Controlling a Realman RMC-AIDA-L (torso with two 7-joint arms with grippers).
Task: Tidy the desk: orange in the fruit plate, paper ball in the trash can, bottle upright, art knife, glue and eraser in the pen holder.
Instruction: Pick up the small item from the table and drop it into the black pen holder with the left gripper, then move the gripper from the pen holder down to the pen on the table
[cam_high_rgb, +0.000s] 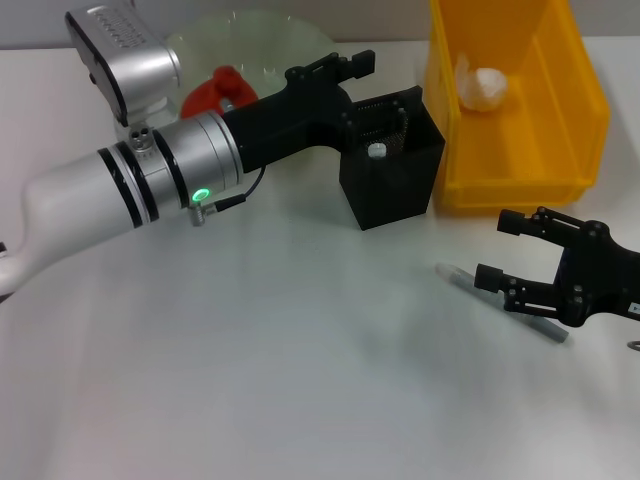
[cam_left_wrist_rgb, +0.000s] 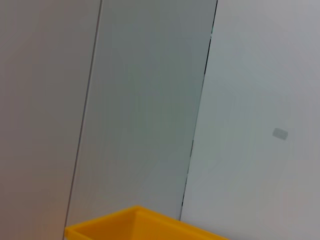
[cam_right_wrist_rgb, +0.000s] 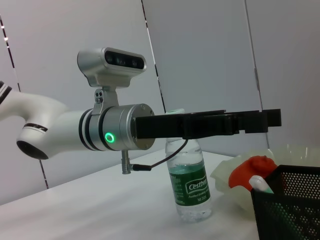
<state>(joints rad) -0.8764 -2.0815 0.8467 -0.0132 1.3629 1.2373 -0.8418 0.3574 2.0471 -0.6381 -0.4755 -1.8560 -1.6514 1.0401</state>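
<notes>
Two arms: both over the tabletop (cam_high_rgb: 250, 380).
Left gripper (cam_high_rgb: 345, 68): stretched level above the pen holder (cam_high_rgb: 392, 165); fingers apart.
Right gripper (cam_high_rgb: 500, 250): fingers apart over the art knife (cam_high_rgb: 458, 276).
Right wrist only: bottle (cam_right_wrist_rgb: 190, 175) upright.

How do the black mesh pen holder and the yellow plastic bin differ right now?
The black mesh pen holder is small, square and see-through; the yellow plastic bin is larger, oblong and solid-walled. The holder contains a white-capped item; the bin holds a crumpled white paper ball. Both stand open-topped, side by side on the white desk.
</notes>
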